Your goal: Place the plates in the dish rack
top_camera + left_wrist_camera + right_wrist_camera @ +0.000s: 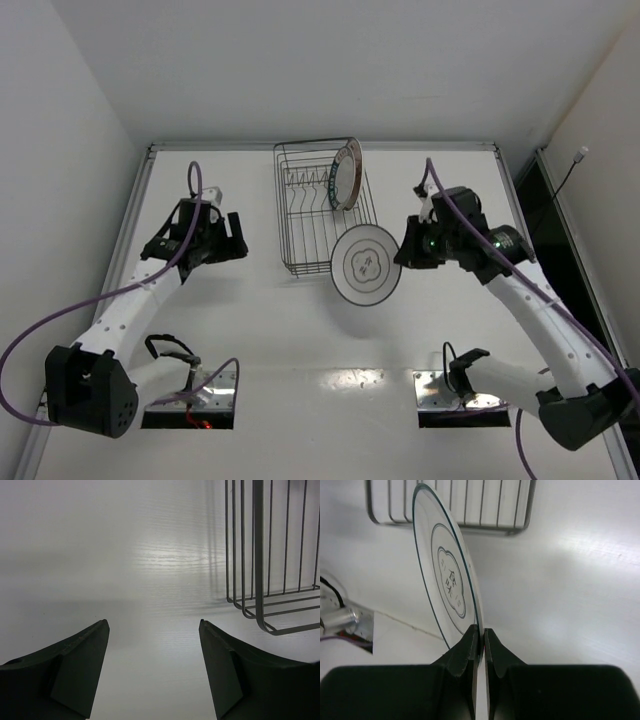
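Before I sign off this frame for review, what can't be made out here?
- Top view: number of plates in the rack; they overlap, too small.
- Left wrist view: rack cut off by right edge.
- Right wrist view: pinched rim of gripped plate hidden inside right end effector.

Top view high, facing down, 2 wrist views low, close (looking forward), all sharing the dish rack.

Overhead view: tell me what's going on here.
The right hand is shut on the rim of the ringed plate, holding it by the near right corner of the dish rack. A second plate already stands on edge in the rack. The left hand is open and empty, over the table left of the rack.
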